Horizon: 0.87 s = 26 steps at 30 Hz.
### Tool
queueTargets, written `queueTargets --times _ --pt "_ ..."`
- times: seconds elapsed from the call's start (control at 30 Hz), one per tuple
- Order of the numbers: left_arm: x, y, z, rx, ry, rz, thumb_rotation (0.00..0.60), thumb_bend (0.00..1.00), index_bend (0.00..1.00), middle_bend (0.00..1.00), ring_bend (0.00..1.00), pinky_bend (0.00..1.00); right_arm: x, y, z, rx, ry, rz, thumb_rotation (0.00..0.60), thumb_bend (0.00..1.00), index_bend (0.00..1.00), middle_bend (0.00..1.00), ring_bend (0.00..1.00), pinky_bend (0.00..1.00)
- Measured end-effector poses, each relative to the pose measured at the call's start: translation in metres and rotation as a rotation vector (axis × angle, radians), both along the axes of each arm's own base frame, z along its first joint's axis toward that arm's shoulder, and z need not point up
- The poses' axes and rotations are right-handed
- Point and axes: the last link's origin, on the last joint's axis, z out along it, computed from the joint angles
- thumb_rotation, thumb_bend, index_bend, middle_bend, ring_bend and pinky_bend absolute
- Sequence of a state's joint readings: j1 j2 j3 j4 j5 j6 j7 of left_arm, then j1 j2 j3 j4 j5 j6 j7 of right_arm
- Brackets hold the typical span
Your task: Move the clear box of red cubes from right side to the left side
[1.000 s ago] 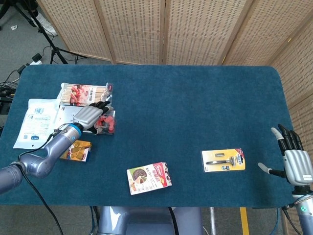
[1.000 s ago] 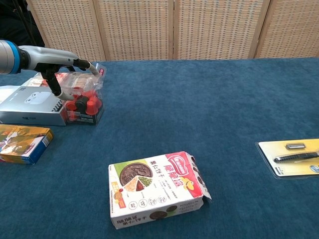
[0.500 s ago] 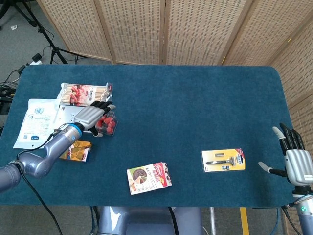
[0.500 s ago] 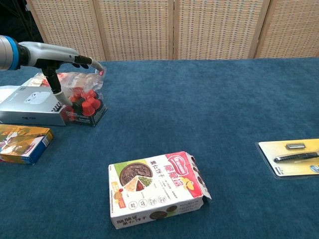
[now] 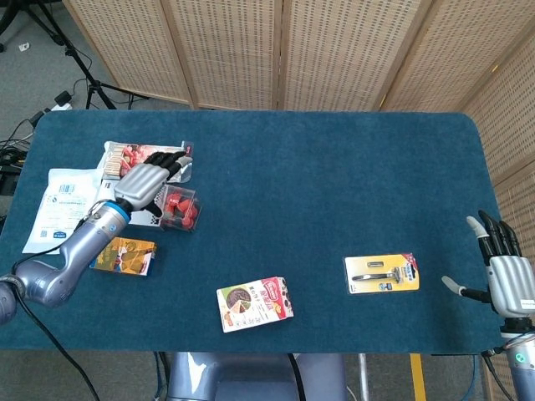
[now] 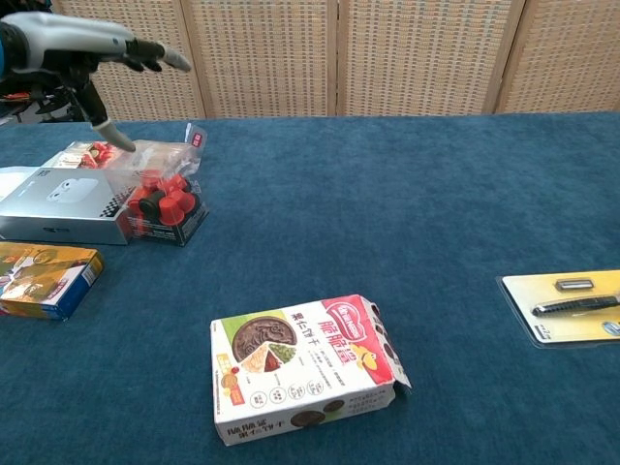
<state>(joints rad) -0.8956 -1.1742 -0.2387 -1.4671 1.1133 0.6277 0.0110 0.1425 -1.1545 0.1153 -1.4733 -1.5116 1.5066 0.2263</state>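
The clear box of red cubes (image 5: 179, 207) (image 6: 165, 205) lies on the blue table at the left, beside a white box (image 5: 117, 199) (image 6: 60, 203). My left hand (image 5: 147, 179) (image 6: 92, 50) hovers above it, fingers spread, holding nothing. My right hand (image 5: 504, 271) stands at the table's right edge, fingers upright and apart, empty; the chest view does not show it.
A snack pack (image 5: 142, 157) and a white pouch (image 5: 62, 209) lie behind and left of the clear box. An orange box (image 5: 124, 256) (image 6: 41, 278), a pictured carton (image 5: 254, 303) (image 6: 305, 368) and a razor pack (image 5: 382, 273) (image 6: 567, 305) lie nearer the front.
My left hand let go of the clear box and rose away from it, fingers opening. The box stays where it was set down. The right hand barely moved.
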Motion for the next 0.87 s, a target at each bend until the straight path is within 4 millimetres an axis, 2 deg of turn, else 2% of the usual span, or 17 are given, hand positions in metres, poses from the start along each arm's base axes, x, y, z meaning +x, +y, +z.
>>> queueTargets --times 0.1,0.23,0.4,0.5,0.63,0.73,0.87 --pt "0.013 -0.005 0.017 0.056 -0.079 -0.027 0.6 0.05 0.0 0.0 0.0 0.0 0.0 0.0 0.0 -0.001 0.005 0.003 0.6 0.05 0.0 0.0 0.0 0.0" --pt "0.023 -0.021 0.042 0.149 -0.167 -0.084 0.6 0.06 0.0 0.0 0.0 0.0 0.0 0.0 -0.001 -0.001 0.017 0.003 0.6 0.03 0.0 0.0 0.0 0.0" --pt "0.009 -0.054 0.057 0.253 -0.133 -0.148 0.6 0.06 0.0 0.0 0.0 0.0 -0.002 -0.001 -0.002 -0.019 0.068 -0.014 0.6 0.03 0.0 0.0 0.0 0.0" --pt "-0.015 -0.08 0.054 0.306 -0.026 -0.167 0.6 0.07 0.0 0.0 0.0 0.0 -0.002 -0.001 -0.003 -0.018 0.091 -0.025 0.6 0.03 0.0 0.0 0.0 0.0" --pt "-0.066 -0.133 0.034 0.314 0.101 -0.101 0.6 0.07 0.0 0.0 0.0 0.0 -0.002 0.0 -0.005 -0.012 0.119 -0.036 0.6 0.03 0.0 0.0 0.0 0.0" --pt "-0.098 -0.167 0.018 0.299 0.12 -0.019 0.6 0.08 0.0 0.0 0.0 0.0 0.0 0.0 -0.007 -0.008 0.137 -0.046 0.6 0.03 0.0 0.0 0.0 0.0" --pt "-0.128 -0.195 0.007 0.32 0.147 0.047 0.6 0.08 0.0 0.0 0.0 0.0 0.003 0.001 -0.009 -0.008 0.15 -0.047 0.6 0.04 0.0 0.0 0.0 0.0"
